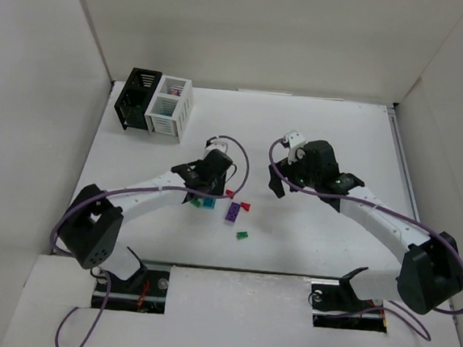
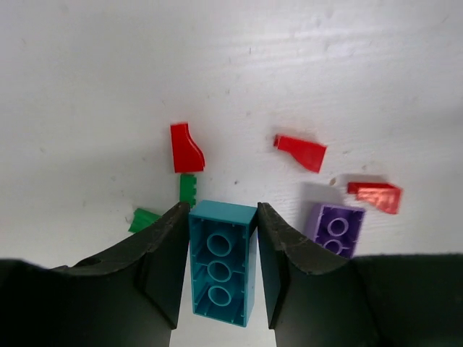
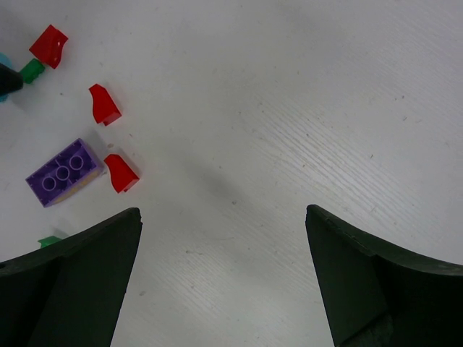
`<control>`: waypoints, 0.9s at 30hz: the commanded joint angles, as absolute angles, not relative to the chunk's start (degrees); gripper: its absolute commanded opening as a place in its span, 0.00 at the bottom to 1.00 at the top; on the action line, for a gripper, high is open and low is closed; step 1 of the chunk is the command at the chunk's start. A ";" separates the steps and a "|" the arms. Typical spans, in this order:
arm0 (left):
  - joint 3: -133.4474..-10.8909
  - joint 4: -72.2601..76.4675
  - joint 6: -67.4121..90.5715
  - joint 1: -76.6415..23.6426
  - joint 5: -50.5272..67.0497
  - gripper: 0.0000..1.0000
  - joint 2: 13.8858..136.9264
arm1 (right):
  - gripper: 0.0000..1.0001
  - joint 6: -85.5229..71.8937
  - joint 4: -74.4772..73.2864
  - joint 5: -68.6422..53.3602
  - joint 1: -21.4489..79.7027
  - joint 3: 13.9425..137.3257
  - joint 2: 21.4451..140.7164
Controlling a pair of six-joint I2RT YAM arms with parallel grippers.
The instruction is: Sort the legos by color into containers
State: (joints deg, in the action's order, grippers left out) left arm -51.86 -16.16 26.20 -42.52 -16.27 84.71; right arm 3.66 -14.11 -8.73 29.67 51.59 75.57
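The left end effector (image 2: 223, 217) pinches a teal brick (image 2: 221, 260), one finger flat against each long side; three round marks run in a row along the face turned to the wrist camera. The brick hangs above the tabletop (image 1: 332, 134).

Just past the brick's far left corner lies a small green piece (image 2: 187, 189), and a red wedge (image 2: 186, 148) sits at that piece's far end. A second green piece (image 2: 143, 219) peeks out beside the left finger. To the right lie a purple brick (image 2: 334, 230), just beside the right finger, a second red wedge (image 2: 302, 152) and a third red wedge (image 2: 376, 195).

The right end effector (image 3: 224, 238) has its fingers spread wide over bare tabletop, well apart from this cluster, which lies off to its left.

From above, the loose legos sit near the middle of the tabletop, between the two arms. The black bin (image 1: 137, 99) and the white bin (image 1: 170, 107) stand touching side by side in the far left corner, the black one on the left. Something coloured shows inside the white bin, too small to tell.
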 commanded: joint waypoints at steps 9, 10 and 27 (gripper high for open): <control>-69.86 -9.94 17.59 -17.09 -8.71 0.28 82.60 | 1.00 4.22 -11.87 -6.68 26.55 56.60 77.51; -73.44 -9.06 16.88 -15.31 -7.14 0.28 83.57 | 1.00 4.22 -11.87 -6.68 26.54 57.38 78.13; -105.29 -12.22 11.86 -2.64 -2.55 0.34 111.79 | 1.00 3.69 -13.54 -6.68 23.12 66.88 85.78</control>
State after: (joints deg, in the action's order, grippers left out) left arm -101.32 -11.11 12.67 -2.72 -3.81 111.46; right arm 3.64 -14.46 -7.05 23.90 63.94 85.69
